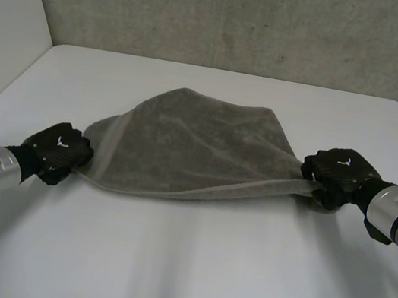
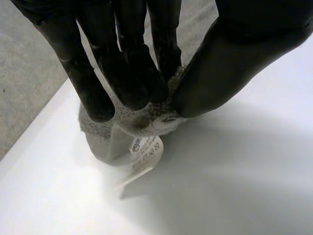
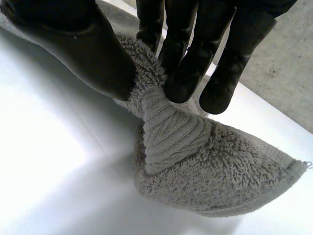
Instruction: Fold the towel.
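Observation:
A grey towel (image 1: 196, 145) lies bunched and stretched across the middle of the white table (image 1: 185, 270). My left hand (image 1: 60, 151) pinches the towel's near left corner between thumb and fingers. In the left wrist view the fingers (image 2: 127, 73) and thumb close on that corner of the towel (image 2: 146, 120), and a white label (image 2: 144, 154) hangs below it. My right hand (image 1: 337, 176) grips the near right corner. In the right wrist view its thumb and fingers (image 3: 188, 73) squeeze the ribbed band of the towel (image 3: 176, 137), and the corner hangs just above the table.
A grey textured wall (image 1: 245, 18) stands behind the table's far edge. A pale panel (image 1: 5, 22) rises along the left side. Bare tabletop spreads in front of the towel, between my arms.

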